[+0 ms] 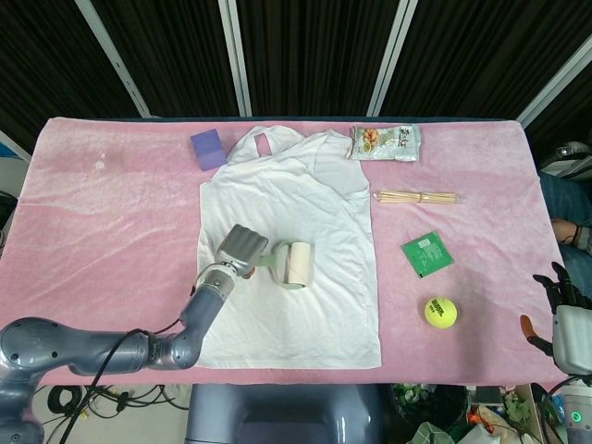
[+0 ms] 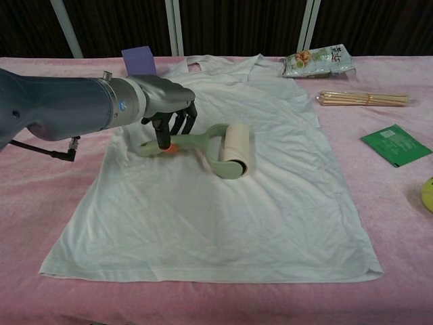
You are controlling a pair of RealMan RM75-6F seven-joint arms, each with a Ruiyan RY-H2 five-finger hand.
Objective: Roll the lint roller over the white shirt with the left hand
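A white shirt lies flat on the pink table. On its middle sits a lint roller with a pale green frame and a cream drum. My left hand grips the roller's handle, which has a green end, and the drum presses on the fabric. My right hand hangs off the table's right edge, far from the shirt, fingers apart and holding nothing.
A purple block stands by the shirt's left shoulder. At the right lie a snack bag, a bundle of wooden sticks, a green packet and a yellow tennis ball.
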